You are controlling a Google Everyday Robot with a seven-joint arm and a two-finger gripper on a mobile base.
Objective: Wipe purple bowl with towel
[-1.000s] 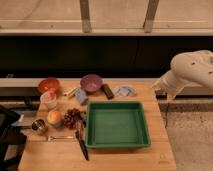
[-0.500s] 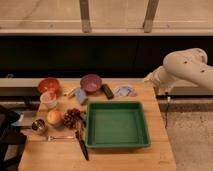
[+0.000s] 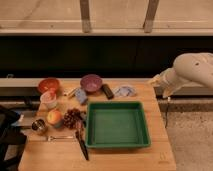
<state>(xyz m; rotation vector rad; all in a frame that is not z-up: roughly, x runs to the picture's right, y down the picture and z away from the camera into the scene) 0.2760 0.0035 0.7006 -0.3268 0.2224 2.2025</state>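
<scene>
The bowl (image 3: 91,82) stood at the back of the desk (image 3: 161,145), a little left of the middle, upright and, as far as I could see, empty. To its right lay a black bar (image 3: 107,91), and just beside that the towel (image 3: 124,91), crumpled, near the back edge. In front of them was a green tray (image 3: 117,125).

The pincer (image 3: 156,80) hung at the right back corner of the desk, near the towel but not touching it. I could not tell how far open it was; it seemed to carry nothing.

In my judgement the task was at its first step, the reach for the towel. The next move called for going left and down onto the towel, taking a good fold of it, and then carrying it over the black bar to the bowl.
</scene>
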